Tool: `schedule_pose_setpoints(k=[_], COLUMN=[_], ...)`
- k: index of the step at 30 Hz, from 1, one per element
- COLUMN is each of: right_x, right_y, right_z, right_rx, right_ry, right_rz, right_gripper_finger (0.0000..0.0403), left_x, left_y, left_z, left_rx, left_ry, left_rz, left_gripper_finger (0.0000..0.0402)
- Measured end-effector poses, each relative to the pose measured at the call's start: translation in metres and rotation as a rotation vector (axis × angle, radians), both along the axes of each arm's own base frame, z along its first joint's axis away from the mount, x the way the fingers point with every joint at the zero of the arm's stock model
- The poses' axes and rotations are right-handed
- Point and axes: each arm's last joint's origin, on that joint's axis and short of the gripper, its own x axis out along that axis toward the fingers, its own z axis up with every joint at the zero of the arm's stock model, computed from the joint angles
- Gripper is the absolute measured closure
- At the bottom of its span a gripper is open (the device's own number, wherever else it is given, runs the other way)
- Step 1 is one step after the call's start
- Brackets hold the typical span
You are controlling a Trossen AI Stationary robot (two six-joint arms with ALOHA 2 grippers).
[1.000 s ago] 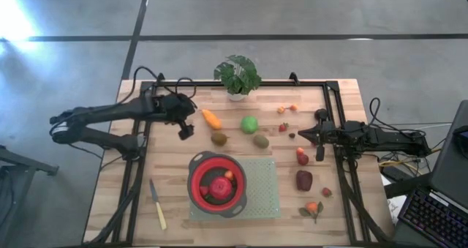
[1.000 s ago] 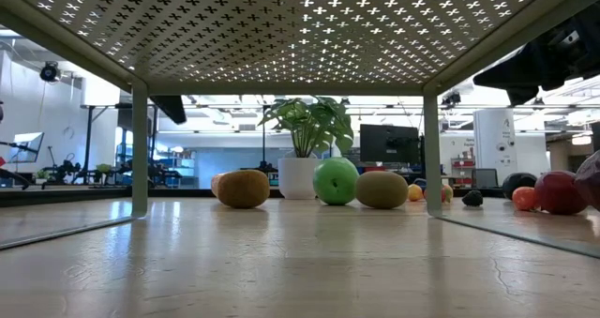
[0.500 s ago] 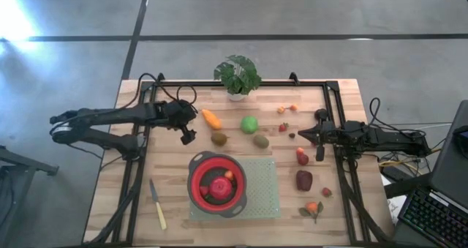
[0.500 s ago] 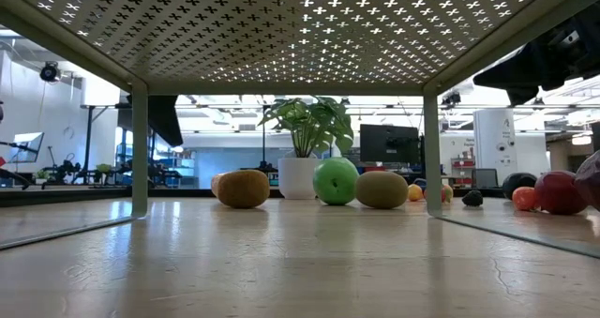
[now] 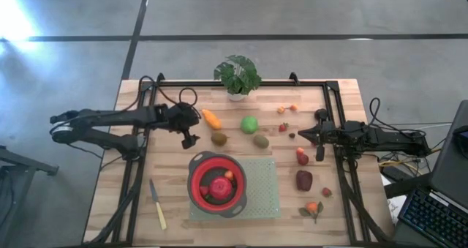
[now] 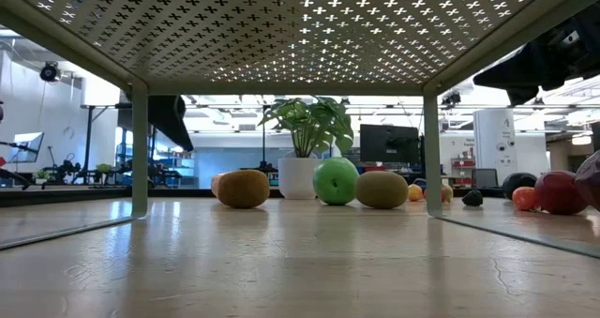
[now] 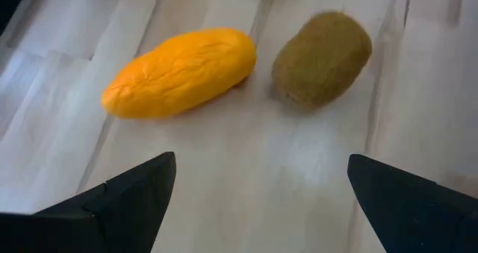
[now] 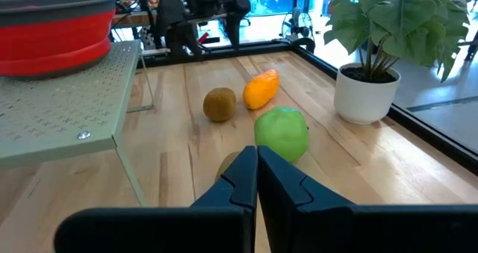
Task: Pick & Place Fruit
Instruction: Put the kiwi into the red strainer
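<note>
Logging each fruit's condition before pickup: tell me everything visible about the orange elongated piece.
The orange elongated piece is a matte, faintly wrinkled toy fruit with rounded ends, bright orange all over. It lies flat on the bare wooden table, angled, left of the green ball and close beside a brown kiwi. The open left claw is near, not touching.

Two kiwis (image 5: 219, 139) – one green ball (image 5: 249, 124); one orange piece (image 5: 211, 118); one red bowl (image 5: 197, 173); one potted plant (image 5: 237, 76); one knife (image 5: 158, 205)
</note>
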Motion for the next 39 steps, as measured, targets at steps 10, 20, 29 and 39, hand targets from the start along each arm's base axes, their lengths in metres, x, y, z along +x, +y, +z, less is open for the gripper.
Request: schedule_pose_setpoints(k=[10,20,29,39], right_x=[0.0,0.0,0.0,0.0], right_y=[0.0,0.0,0.0,0.0], right_z=[0.0,0.0,0.0,0.0], right_rx=[0.0,0.0,0.0,0.0], right_ry=[0.0,0.0,0.0,0.0], right_rz=[0.0,0.0,0.0,0.0], right_gripper_finger=[0.0394,0.0394,0.0394,0.0394], left_x=[0.0,0.014,0.03,0.055], left_y=[0.0,0.003,0.006,0.013], left_z=[-0.007,0.006,-0.001,-0.005], left_rx=[0.204,0.297,0.325,0.323], left_ry=[0.047,-0.126,-0.166,-0.202], left_rz=[-0.259,-0.258,-0.277,-0.303], left_gripper_finger=[0.0003,0.0003,0.0003,0.0003])
